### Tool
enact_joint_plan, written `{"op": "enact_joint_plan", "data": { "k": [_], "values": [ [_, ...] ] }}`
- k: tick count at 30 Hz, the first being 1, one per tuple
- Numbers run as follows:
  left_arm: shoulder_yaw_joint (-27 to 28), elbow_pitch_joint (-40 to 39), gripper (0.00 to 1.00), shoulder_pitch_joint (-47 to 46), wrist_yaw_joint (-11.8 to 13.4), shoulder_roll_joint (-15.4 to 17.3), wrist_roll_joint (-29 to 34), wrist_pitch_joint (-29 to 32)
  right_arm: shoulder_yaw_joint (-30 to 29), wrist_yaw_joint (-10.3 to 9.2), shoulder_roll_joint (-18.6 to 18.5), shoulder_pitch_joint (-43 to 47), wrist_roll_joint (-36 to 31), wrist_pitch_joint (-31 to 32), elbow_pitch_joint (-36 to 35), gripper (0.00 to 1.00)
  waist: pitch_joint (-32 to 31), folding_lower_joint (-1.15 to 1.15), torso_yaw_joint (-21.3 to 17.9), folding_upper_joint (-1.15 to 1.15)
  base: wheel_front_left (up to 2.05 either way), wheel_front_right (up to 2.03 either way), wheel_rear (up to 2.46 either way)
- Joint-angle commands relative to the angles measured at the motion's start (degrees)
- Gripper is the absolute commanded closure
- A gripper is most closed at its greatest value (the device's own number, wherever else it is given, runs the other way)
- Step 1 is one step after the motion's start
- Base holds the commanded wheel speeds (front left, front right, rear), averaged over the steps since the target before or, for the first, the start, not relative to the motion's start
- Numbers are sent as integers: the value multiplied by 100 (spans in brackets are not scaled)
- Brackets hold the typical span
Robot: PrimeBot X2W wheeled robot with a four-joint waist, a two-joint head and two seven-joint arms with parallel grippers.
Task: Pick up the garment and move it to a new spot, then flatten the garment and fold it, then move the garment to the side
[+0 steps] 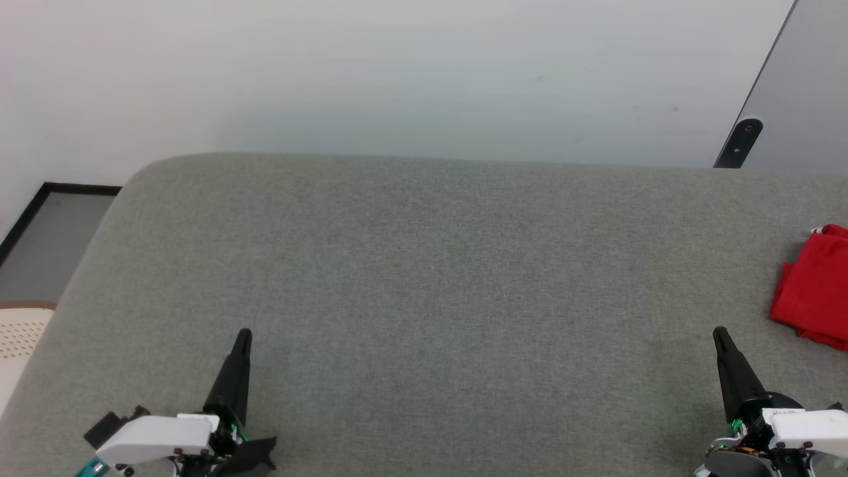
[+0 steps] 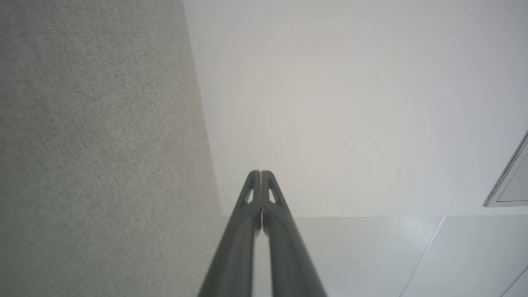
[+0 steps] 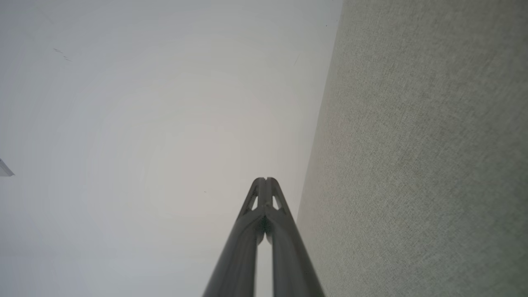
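1. The garment (image 1: 816, 286) is a red bundle, folded over on itself. It lies on the grey fabric tabletop (image 1: 424, 265) far to the right side, about midway between the far and near edges, and the head view's right border cuts it off. A sliver of white trim shows at its far corner; any lettering is hidden.
2. The left gripper (image 1: 244, 335) hangs over the near left part of the tabletop and points toward the far edge. Its jaws are pressed together with nothing between them, as the left wrist view (image 2: 260, 174) confirms.
3. The right gripper (image 1: 721, 332) is over the near right part, just nearer than the garment and a little to its left, apart from the cloth. Its jaws are likewise closed tip to tip and empty, as seen from the right wrist (image 3: 266, 180).
4. The two grippers are well apart, with bare tabletop between them.
5. A white wall (image 1: 397, 73) rises beyond the far edge. A dark bracket (image 1: 741, 143) stands at the far right.
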Motion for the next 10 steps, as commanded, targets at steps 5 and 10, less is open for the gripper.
{"op": "enact_joint_plan", "data": {
  "k": [5, 10],
  "values": [
    [20, 9, 100, -58, -27, -8, 36, 16, 0, -8, 15, -71, 24, -8, 2, 100, 0, 0, 0, 0, 0, 0, 0],
    [21, 9, 100, -59, -27, -10, 38, 14, 0, -8, 15, -71, 24, -8, 2, 100, 0, 0, 0, 0, 0, 0, 0]
  ]
}}
